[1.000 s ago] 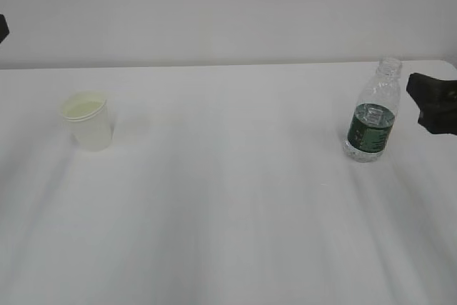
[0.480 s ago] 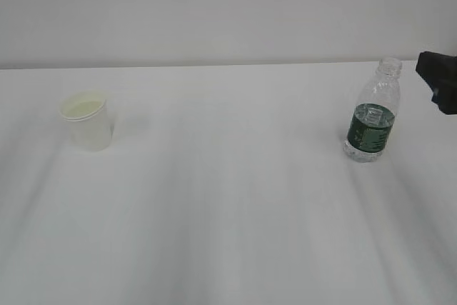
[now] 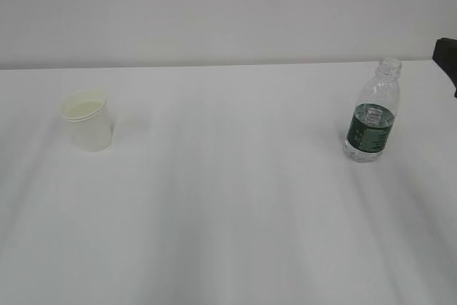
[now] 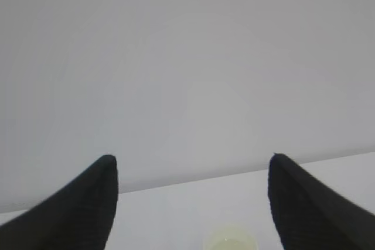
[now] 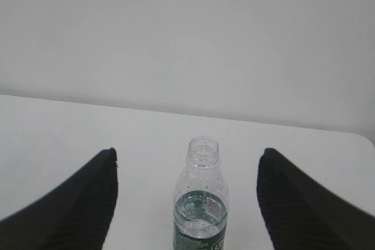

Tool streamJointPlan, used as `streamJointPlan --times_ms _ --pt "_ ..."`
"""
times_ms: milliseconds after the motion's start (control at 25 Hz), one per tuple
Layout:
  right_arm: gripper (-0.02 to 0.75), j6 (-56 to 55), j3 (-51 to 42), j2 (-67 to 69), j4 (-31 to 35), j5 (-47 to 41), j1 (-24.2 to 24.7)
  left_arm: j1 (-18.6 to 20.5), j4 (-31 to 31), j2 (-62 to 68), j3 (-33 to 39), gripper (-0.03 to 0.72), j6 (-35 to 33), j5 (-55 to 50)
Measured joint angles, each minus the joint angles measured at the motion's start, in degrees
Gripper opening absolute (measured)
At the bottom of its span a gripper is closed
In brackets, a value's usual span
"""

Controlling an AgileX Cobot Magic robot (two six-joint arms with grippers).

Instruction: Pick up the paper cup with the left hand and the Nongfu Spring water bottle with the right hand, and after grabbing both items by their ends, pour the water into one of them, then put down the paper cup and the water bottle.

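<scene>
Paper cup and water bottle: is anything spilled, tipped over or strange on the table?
Nothing stands out. The paper cup and the capless water bottle both stand upright, far apart on the white table, with no puddle visible. Both grippers are open and hold nothing.

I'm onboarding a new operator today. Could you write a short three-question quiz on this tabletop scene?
1. True or false: the water bottle has a cap on.
2. The paper cup stands: A) upright on the table, B) tipped over, C) held in an end effector.
3. Fill in: in the right wrist view, the bottle sits between the open right end effector's two black ______.

Key: 1 false; 2 A; 3 fingers.
</scene>
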State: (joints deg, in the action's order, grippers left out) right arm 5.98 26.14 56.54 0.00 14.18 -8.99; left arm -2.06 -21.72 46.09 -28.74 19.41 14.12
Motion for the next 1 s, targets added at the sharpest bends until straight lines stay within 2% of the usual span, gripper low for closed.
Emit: streamJointPlan --times_ms 400,640,1000 --pt "0.555 5.0 0.0 -5.6 0.0 -3.2 0.0 0.0 1.7 -0.6 -6.7 0.573 0.1 -10.4" --pt "0.555 5.6 0.0 -8.2 0.7 -8.3 0.0 0.0 3.7 -1.7 -10.2 0.552 0.1 -22.1" --pt "0.555 5.6 0.9 -13.3 3.4 -17.7 0.0 0.0 5.8 -9.9 -10.8 0.536 0.1 -32.1"
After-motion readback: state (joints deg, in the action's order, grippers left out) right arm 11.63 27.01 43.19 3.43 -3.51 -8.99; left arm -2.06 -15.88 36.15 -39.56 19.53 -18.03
